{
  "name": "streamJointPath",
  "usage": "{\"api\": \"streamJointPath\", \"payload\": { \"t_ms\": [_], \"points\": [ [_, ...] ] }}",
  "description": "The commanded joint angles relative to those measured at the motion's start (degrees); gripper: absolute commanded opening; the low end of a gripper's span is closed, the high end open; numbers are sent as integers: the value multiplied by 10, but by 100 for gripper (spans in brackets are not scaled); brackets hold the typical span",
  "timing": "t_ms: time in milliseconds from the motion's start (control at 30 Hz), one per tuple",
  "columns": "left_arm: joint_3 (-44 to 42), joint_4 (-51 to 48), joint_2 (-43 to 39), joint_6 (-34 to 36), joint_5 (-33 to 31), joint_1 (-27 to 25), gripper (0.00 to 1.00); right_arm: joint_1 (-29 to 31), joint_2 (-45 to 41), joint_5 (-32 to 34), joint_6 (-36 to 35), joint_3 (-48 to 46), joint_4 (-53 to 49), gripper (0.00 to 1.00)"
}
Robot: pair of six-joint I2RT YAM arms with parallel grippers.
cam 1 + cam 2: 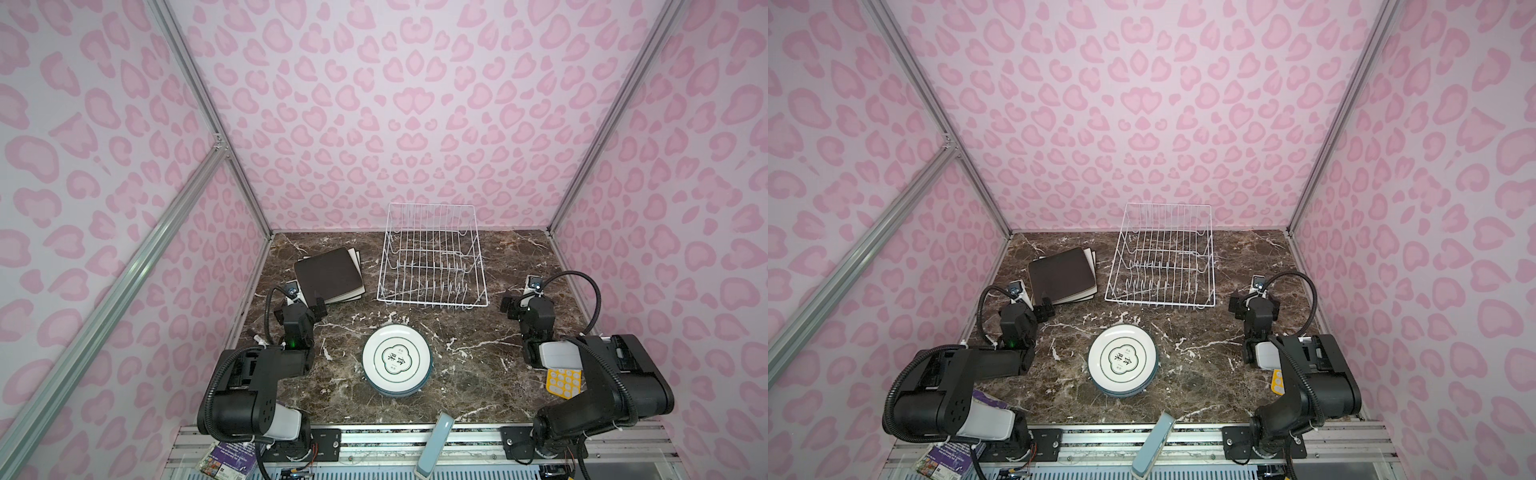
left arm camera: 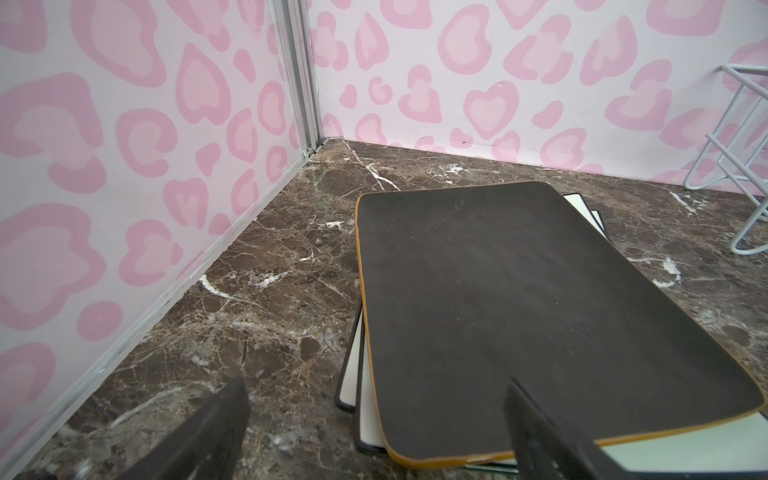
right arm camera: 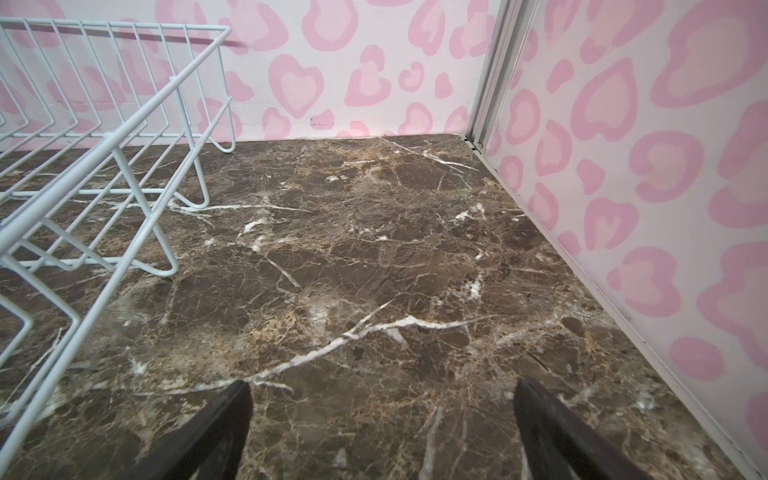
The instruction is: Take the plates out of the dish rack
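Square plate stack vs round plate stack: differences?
The square stack is dark brown on top, with cream edges fanned beneath; the round stack is white, printed and tidier. Square stack lies left of the dish rack, round stack in front. Both rest flat on the table.

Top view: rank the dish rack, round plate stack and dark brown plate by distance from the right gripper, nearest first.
1. dish rack: at the back centre, its right side just to the left of the open right gripper.
2. round plate stack: in the middle, nearer the front.
3. dark brown plate: on the far left, past the rack.
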Motion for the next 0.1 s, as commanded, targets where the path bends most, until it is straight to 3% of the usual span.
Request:
{"api": "streamJointPath", "payload": {
  "t_ms": [0,67],
  "points": [
    [6,23,3,-2,4,1,97,1,0,9,-2,2,8,100],
    [0,28,-1,-1,5,0,97,1,0,9,-2,3,8,100]
  ]
}}
